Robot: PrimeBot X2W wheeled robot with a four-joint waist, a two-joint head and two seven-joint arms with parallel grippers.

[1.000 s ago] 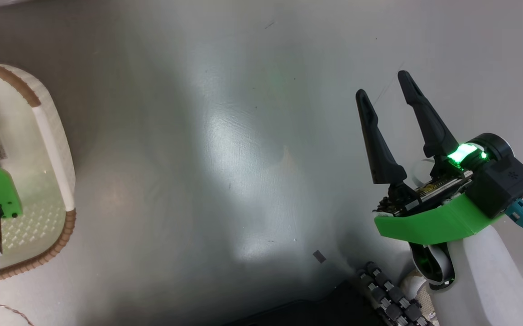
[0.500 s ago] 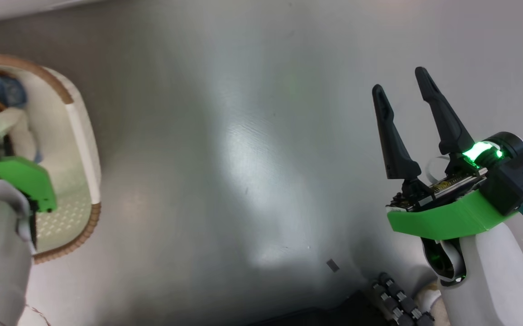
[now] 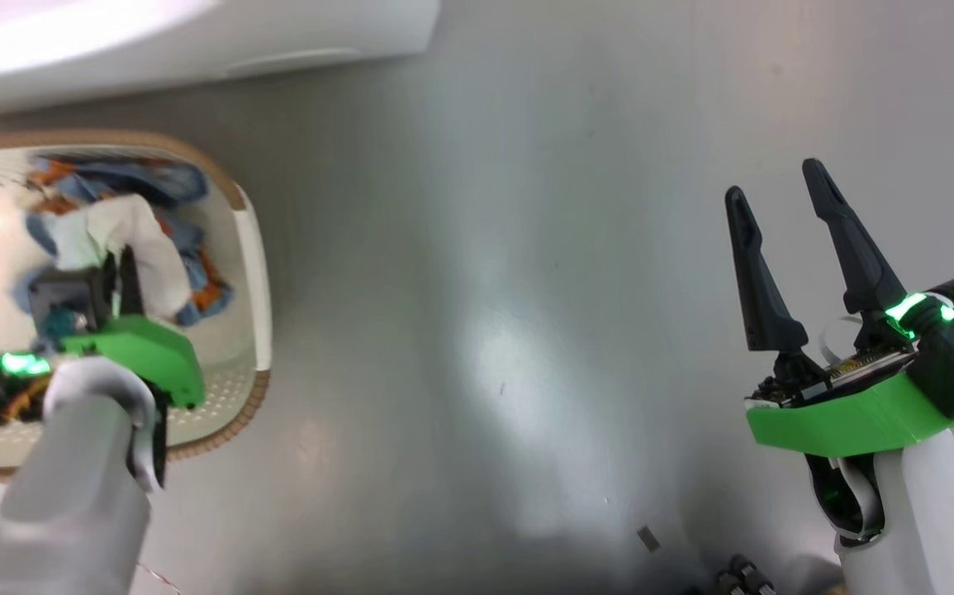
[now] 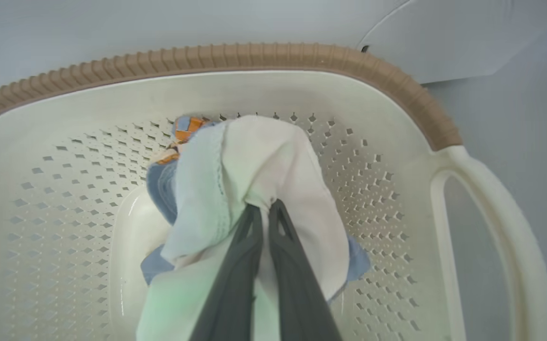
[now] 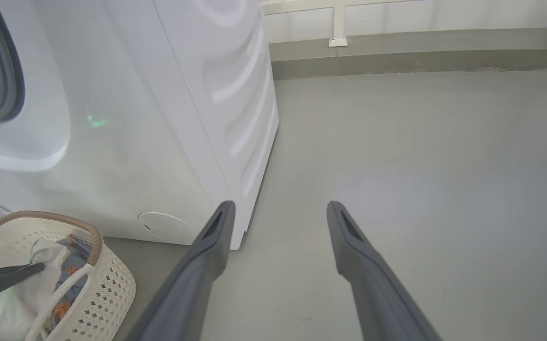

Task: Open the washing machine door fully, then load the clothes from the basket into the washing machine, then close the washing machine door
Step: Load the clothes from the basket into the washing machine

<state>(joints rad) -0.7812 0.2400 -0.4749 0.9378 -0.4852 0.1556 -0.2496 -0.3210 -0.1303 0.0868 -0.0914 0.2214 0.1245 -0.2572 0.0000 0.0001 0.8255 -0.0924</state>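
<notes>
Left wrist view: left gripper (image 4: 267,207) pinches the clothes (image 4: 254,161) inside the basket (image 4: 301,53).

The floor (image 3: 477,248) is smooth, grey and slightly glossy, with pale patches of reflected light across its middle. The basket (image 3: 250,248) stands on it at the left of the head view, near the front of the washing machine (image 5: 169,118), with a strip of bare floor between them. A small dark scrap (image 3: 648,539) lies on the floor toward the lower right. In the right wrist view a low grey ledge (image 5: 420,57) borders the far side, and a white post foot (image 5: 337,41) stands on it.
</notes>
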